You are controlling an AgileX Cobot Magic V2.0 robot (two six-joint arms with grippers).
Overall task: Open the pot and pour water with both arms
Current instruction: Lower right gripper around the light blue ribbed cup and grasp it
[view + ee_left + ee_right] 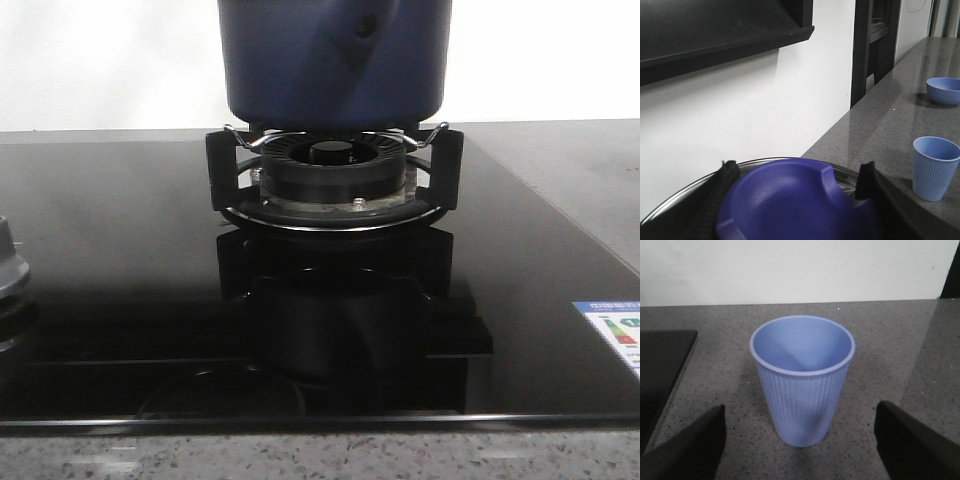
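The pot (335, 60) sits on the black pronged burner (335, 175) in the middle of the glossy black cooktop (120, 260), toward the back edge of the counter (560, 160); its raised handle mount with the small hole faces forward. A second burner (10, 275) shows at the cooktop's left edge, and a label sticker (612, 335) lies near its right front corner.

In the left wrist view, the left gripper (795, 187) has its fingers (722, 187) spread on either side of a blue knob on a steel-rimmed lid (790, 200); whether they press on it cannot be told. Further along the grey counter stand a ribbed blue cup (935, 167) and, beyond it, a blue bowl (944, 91), well apart from each other.

The right gripper (800, 440) is spread wide, its fingers either side of the upright cup (802, 377) without touching it. The cup stands on bare counter just off the cooktop's edge.
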